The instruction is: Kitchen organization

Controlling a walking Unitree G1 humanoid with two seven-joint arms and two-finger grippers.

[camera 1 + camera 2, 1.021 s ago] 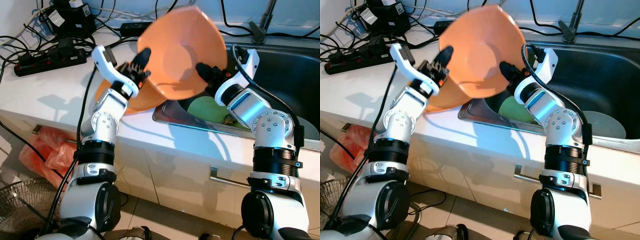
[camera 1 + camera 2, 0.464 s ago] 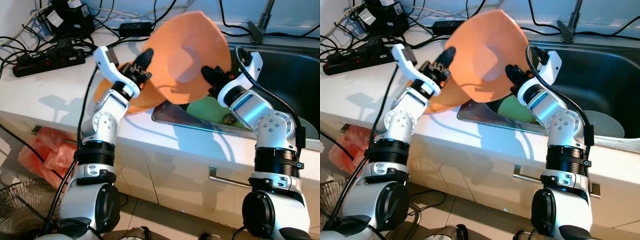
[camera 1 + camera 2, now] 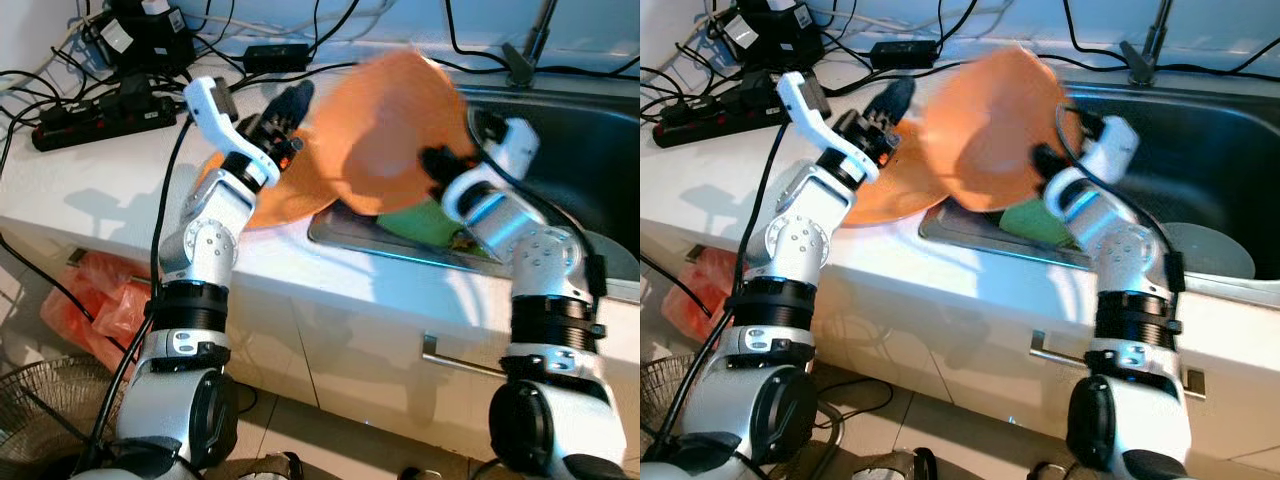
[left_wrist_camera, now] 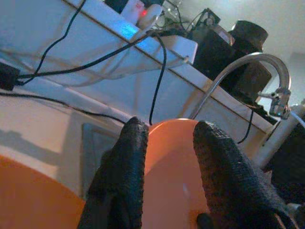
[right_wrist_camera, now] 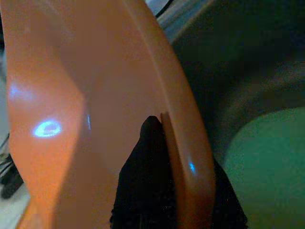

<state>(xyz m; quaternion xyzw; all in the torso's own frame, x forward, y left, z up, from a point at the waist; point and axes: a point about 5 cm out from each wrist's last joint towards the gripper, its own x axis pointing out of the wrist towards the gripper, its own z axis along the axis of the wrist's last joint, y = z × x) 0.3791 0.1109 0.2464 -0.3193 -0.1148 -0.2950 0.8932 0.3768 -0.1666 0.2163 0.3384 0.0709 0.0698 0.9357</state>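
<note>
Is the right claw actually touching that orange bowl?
Touching: the right wrist view shows the right gripper pinching the orange bowl's rim.

No legible text, label or number anywhere.

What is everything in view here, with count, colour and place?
Bowl: one, orange, held up tilted over the sink's left edge, blurred.
Second bowl: one, orange, on the counter left of the sink.
Green dish: one, in the sink's left end.
Grey plate: one, on the sink floor.
Sink: one, steel, set in the counter.
Tap: one, behind the sink.
Power strip: one, black, on the counter's left with tangled cables.
Plastic bag: one, red, hanging from a cabinet handle.
Basket: one, wire mesh, on the floor.
Left gripper: beside the bowl's left rim, fingers apart.
Right gripper: clamped on the bowl's rim.
</note>
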